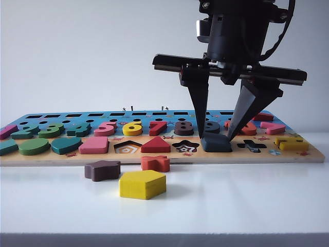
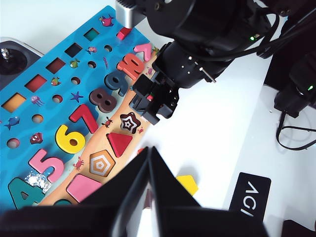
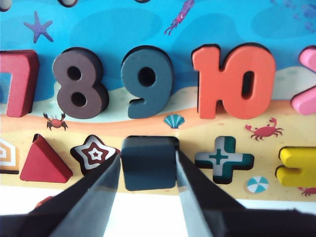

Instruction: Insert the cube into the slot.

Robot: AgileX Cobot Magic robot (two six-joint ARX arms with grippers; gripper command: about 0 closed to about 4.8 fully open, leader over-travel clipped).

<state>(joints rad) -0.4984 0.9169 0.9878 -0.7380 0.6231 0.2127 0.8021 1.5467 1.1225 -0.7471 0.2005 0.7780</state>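
Observation:
The navy-blue cube (image 3: 148, 165) lies in the slot of the puzzle board (image 3: 148, 24), between the star and cross cut-outs. It covers the slot's checkered bottom. My right gripper (image 3: 148, 157) points down over it, one finger against each side of the cube. From the exterior the cube (image 1: 216, 144) stands slightly proud of the board (image 1: 51, 158), with the right gripper (image 1: 216, 137) straddling it. My left gripper (image 2: 149, 149) hovers off the board's front edge, shut with nothing in it; it does not show in the exterior view.
In front of the board lie a yellow pentagon block (image 1: 142, 184), a brown star block (image 1: 102, 170) and an orange cross block (image 1: 155, 163). The star cut-out (image 3: 96, 154) and cross cut-out (image 3: 223, 158) flank the cube. Number pieces line the board behind.

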